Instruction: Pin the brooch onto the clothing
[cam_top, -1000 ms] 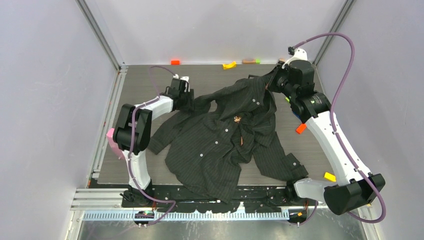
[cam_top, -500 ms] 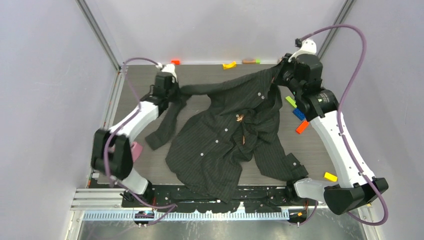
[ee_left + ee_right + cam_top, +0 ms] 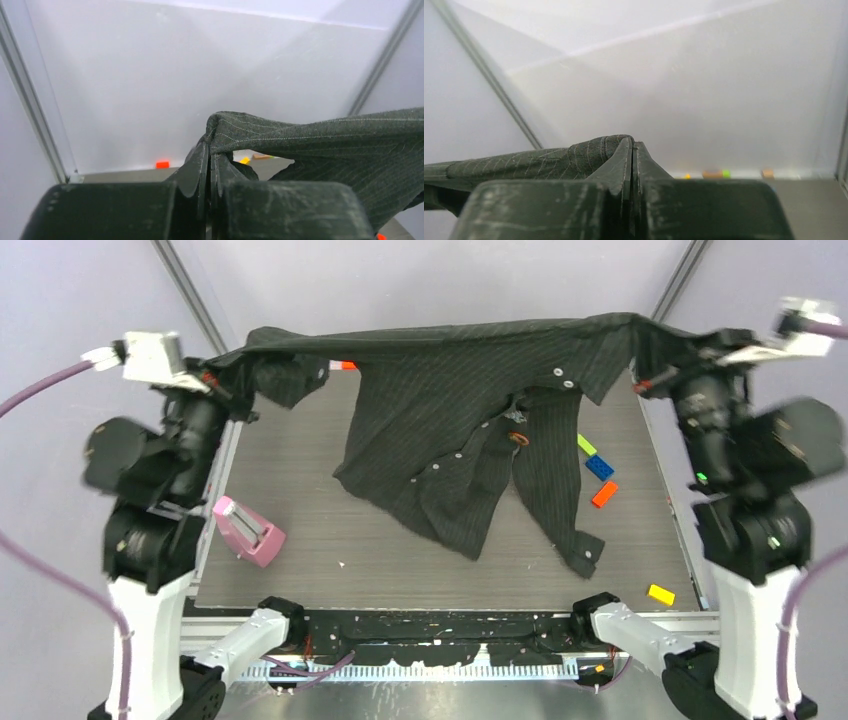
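Note:
The dark pinstriped shirt point(image 3: 450, 390) hangs stretched between both grippers, high above the table, its front and one sleeve trailing down to the tabletop. A small copper-coloured brooch point(image 3: 518, 438) sits on the shirt front near the placket. My left gripper point(image 3: 232, 375) is shut on the shirt's left shoulder edge; in the left wrist view the fabric point(image 3: 320, 135) runs off to the right from the closed fingertips point(image 3: 210, 150). My right gripper point(image 3: 650, 365) is shut on the right shoulder edge; the right wrist view shows fabric point(image 3: 539, 160) pinched at the tips point(image 3: 632, 147).
A pink box point(image 3: 247, 530) lies on the table at the left. Small bricks lie at the right: green point(image 3: 585, 444), blue point(image 3: 600, 466), orange point(image 3: 604, 494), yellow point(image 3: 660, 594). An orange brick point(image 3: 349, 365) lies at the back edge. Grey walls enclose the table.
Both arms have risen and spread apart, lifting the shirt off the table until it hangs stretched between them. The pink box is now uncovered.

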Controlling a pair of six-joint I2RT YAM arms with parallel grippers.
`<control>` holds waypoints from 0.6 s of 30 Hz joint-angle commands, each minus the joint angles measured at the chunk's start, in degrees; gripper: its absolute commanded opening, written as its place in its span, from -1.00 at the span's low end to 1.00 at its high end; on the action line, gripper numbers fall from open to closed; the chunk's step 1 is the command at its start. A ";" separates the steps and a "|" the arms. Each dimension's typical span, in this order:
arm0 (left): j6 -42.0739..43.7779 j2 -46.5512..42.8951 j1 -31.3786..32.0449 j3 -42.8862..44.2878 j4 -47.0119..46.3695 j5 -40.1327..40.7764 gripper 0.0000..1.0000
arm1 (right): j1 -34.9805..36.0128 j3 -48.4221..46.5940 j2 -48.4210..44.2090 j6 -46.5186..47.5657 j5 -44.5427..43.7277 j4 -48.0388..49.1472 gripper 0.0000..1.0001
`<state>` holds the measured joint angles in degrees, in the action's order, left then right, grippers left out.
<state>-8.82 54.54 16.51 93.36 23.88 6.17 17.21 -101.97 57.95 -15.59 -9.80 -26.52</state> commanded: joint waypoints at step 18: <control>7.31 0.81 -0.60 11.30 7.37 -2.39 -1.00 | -0.60 -7.55 0.39 11.58 -0.64 10.25 -0.99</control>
<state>-5.82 52.90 16.84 112.29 37.71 -6.96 17.41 -114.54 52.45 -10.17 0.21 -24.03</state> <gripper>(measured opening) 0.014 0.033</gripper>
